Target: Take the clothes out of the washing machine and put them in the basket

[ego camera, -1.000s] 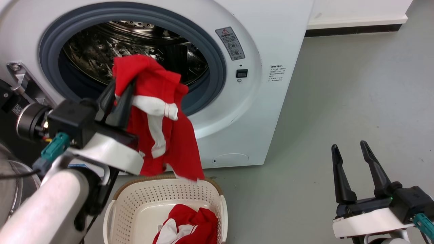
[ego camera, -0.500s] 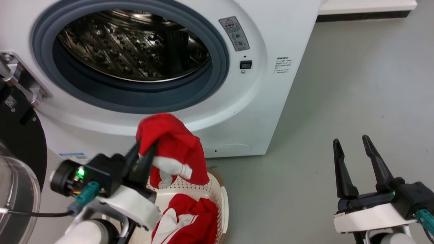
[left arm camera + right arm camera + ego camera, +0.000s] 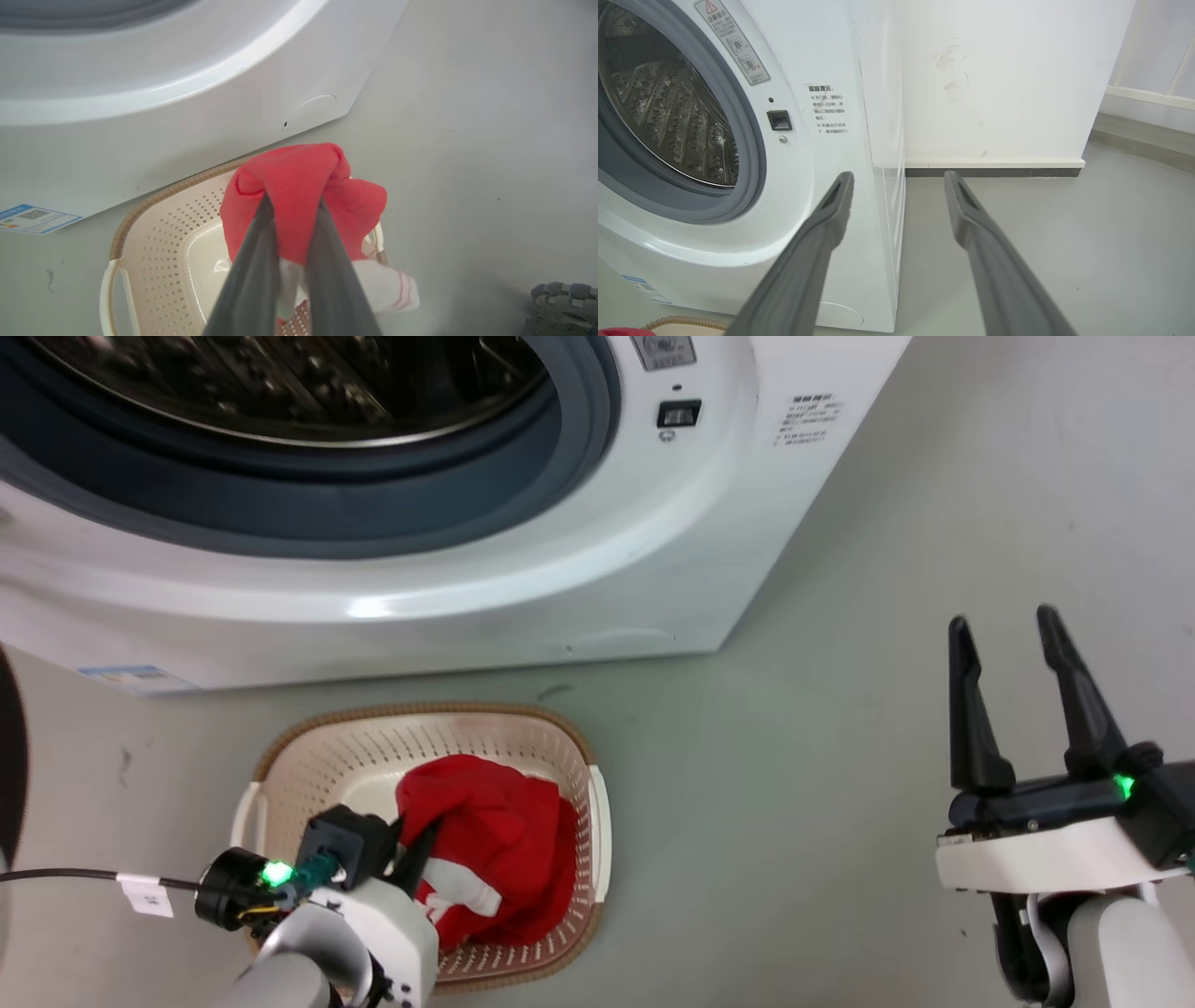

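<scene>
lowered from porthole height a second ago, the clothes (image 3: 504, 831) are now brought down into the basket (image 3: 420, 714), toward its right side, and the head camera has tipped down as well. the basket stands just in front of the washing machine (image 3: 560, 569). a fold of red fabric is pinched between the fingers of the left gripper (image 3: 292, 200), with white trim hanging below it close to the basket's right edge. the right gripper (image 3: 1004, 616) is held spread and idle, well apart over the floor. release is judged to be the step in hand: the fingers are best parted only once the whole bundle is inside the rim, then drawn straight up, so that no fabric is snagged or dragged over the right edge.
</scene>
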